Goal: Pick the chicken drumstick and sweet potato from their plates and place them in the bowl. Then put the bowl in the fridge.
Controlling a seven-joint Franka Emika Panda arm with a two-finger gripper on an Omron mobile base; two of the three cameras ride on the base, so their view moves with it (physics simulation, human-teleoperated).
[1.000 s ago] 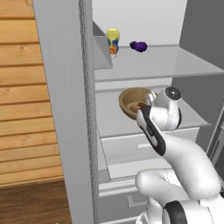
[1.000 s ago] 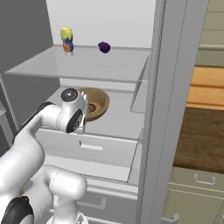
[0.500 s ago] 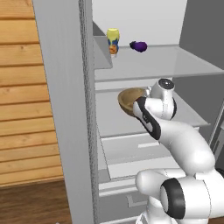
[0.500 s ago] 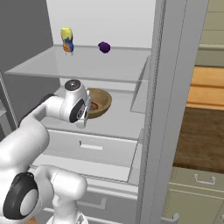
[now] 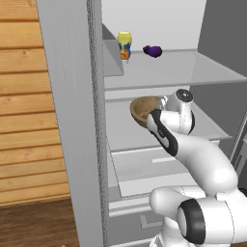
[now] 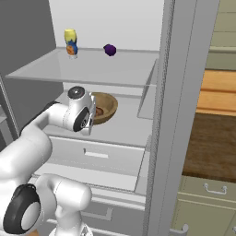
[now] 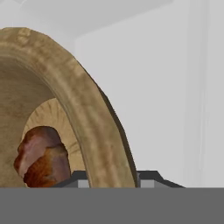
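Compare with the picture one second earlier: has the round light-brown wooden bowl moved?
Yes. The round light-brown wooden bowl has gone up and deeper into the fridge, toward its back wall.

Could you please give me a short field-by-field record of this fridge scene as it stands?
bowl: just above the middle fridge shelf, tilted
bowl contents: chicken drumstick visible inside; sweet potato not discernible
gripper: shut on the bowl's rim, one finger on each side
upper shelf: yellow bottle, small purple item
fridge door: open
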